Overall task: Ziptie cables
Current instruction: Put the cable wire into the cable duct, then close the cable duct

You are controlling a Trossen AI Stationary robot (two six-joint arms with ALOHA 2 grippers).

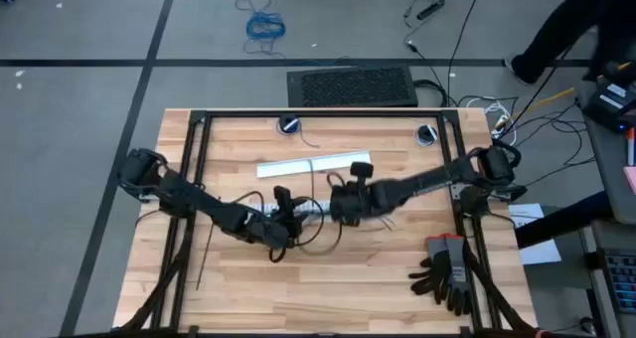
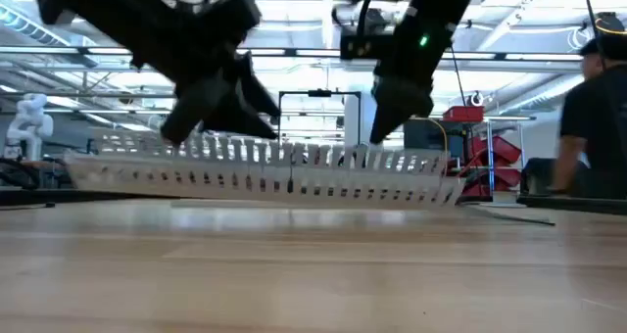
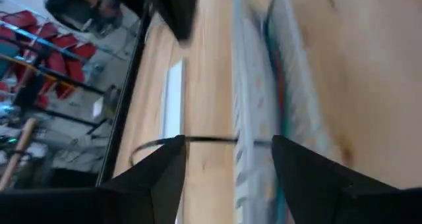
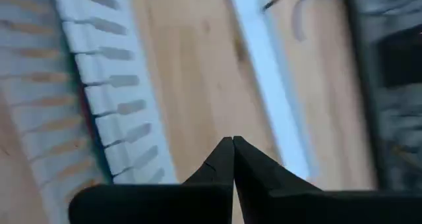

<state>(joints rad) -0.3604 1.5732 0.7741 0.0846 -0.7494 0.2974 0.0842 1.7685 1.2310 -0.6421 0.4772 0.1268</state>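
The bare tabletop (image 2: 313, 274) lay nearest, and beyond it the white slotted duct (image 2: 265, 171). Above its left part hung the left gripper (image 3: 227, 161), jaws released, a ziptie (image 3: 198, 140) stretched across the gap between them. The cables (image 3: 280, 85) lay along the duct, inside it. Farther right, the right gripper (image 4: 232, 159) hovered with jaws clenched on nothing. To do this well, the strip probably needed threading under the bundle, square across it, before tightening.

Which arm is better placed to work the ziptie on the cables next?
Probably the left. Its claw is open, straddling the ziptie beside the cables in the slotted duct. The right claw is shut, holding nothing visible.
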